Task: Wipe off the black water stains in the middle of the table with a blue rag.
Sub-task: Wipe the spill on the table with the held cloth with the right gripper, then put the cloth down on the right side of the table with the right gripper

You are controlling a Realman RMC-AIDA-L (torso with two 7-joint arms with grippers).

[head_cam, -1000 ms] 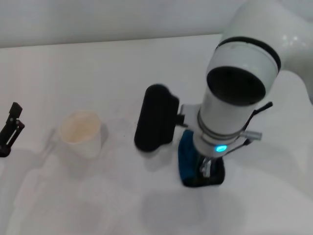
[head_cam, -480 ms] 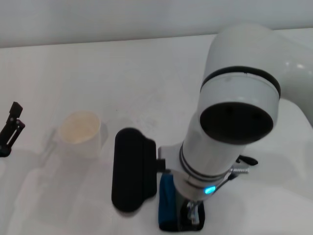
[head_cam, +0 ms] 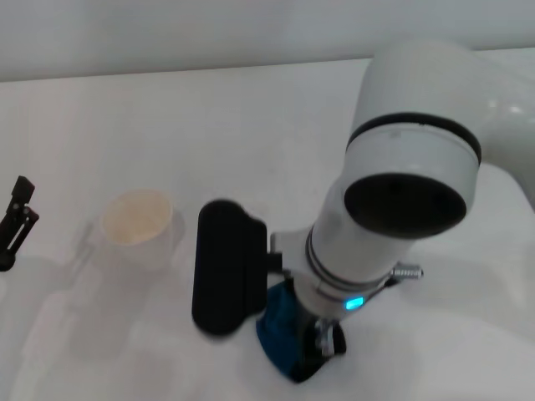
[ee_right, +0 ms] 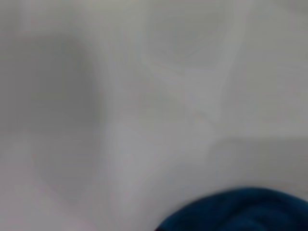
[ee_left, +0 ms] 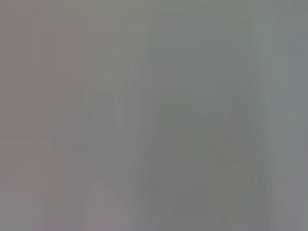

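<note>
The blue rag (head_cam: pixel 282 334) lies on the white table (head_cam: pixel 209 117) near the front edge, mostly under my right wrist. My right gripper (head_cam: pixel 322 341) points down onto the rag and is shut on the rag's dark edge. The bulky white arm hides most of its fingers. In the right wrist view the blue rag (ee_right: pixel 240 211) fills one corner, over bare table (ee_right: pixel 144 120). The black water stains do not show in any view. My left gripper (head_cam: pixel 18 219) is parked at the table's far left, open and holding nothing.
A white paper cup (head_cam: pixel 138 227) stands left of the right arm's black camera housing (head_cam: pixel 224 267). The left wrist view is a plain grey surface (ee_left: pixel 154 115).
My right arm dragged the rag toward the table's front edge and leftward, then eased back slightly, and the rag turned a little. The left gripper and the cup stayed put.
</note>
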